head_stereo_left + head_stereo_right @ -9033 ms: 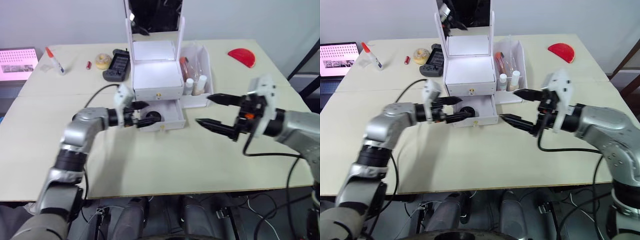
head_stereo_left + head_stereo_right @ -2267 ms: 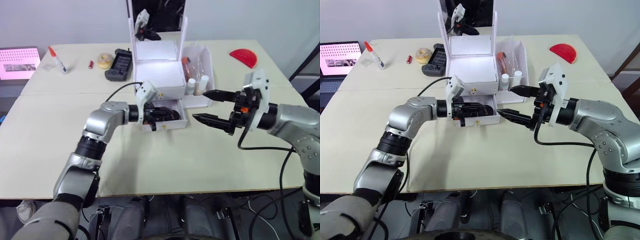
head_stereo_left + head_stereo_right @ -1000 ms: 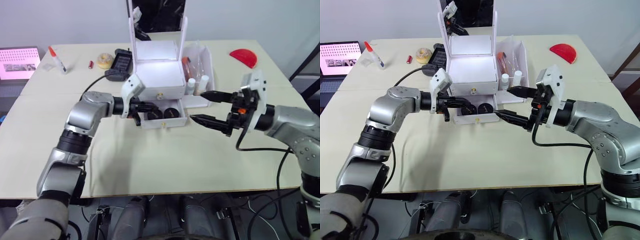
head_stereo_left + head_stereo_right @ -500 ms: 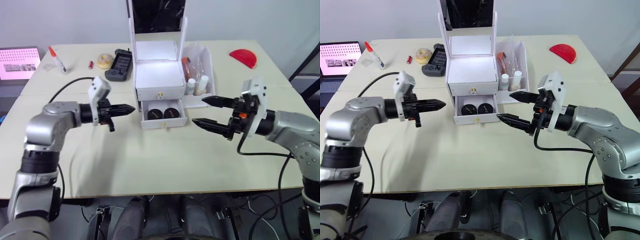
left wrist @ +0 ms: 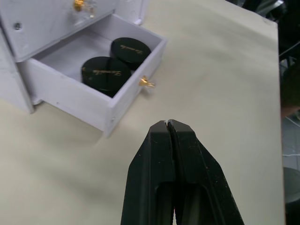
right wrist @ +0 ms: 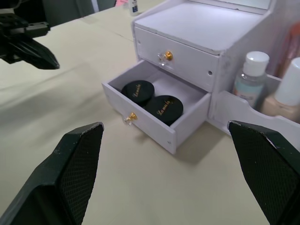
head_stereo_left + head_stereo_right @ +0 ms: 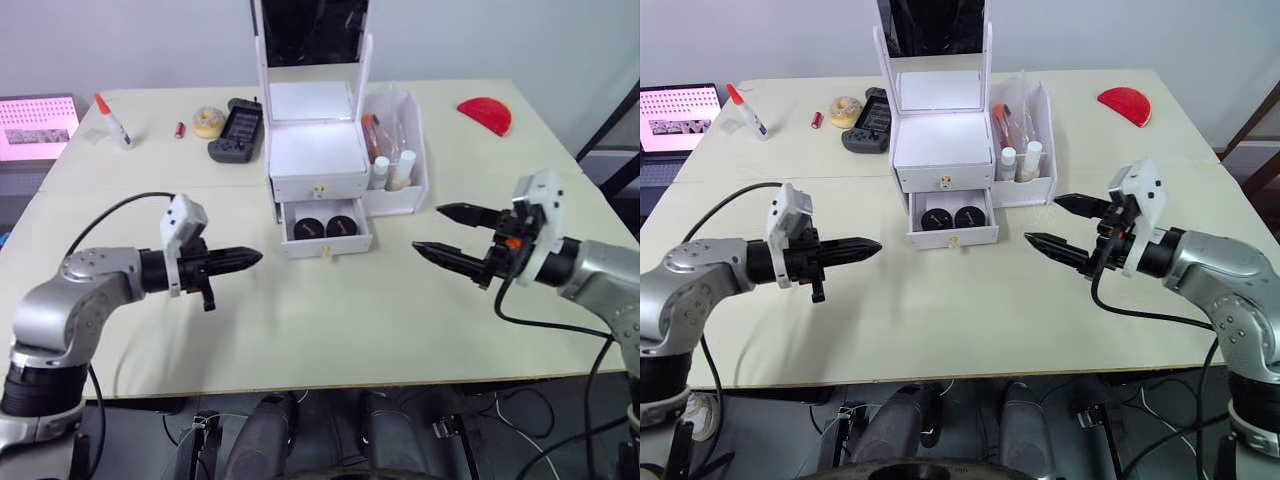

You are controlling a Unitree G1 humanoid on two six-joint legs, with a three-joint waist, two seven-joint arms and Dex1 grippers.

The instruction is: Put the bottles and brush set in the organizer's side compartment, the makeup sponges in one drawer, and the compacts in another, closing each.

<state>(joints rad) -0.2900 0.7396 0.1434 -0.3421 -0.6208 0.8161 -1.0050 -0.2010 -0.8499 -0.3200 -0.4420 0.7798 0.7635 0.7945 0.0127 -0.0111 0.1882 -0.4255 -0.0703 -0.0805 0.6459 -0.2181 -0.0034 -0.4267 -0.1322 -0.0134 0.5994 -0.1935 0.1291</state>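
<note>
1. The lower drawer [image 7: 326, 228] of the organizer [image 7: 318, 160] stands pulled out, and the two compacts [image 6: 151, 99] lie side by side inside it. The upper drawer [image 7: 319, 186] is pushed in.
2. Risk, in my judgement: the open drawer must be pushed shut. A push that is off centre, beside the small gold knob [image 5: 146, 82], could jam the drawer at an angle or make the light organizer slide back on the table [image 7: 330, 320].
3. A push from too high could hit the upper drawer front, or tip the tall mirror [image 7: 314, 32].
4. The side compartment [image 7: 404, 196] on the organizer's right holds the bottles [image 6: 250, 74] standing upright, with more items behind them that I cannot identify clearly.
5. The left gripper [image 7: 252, 258] is closed with its fingers pressed together, holds nothing, and hangs over the table well apart from the drawer.
6. The right gripper [image 7: 440, 230] is wide open and empty, to the right of the organizer.
</note>
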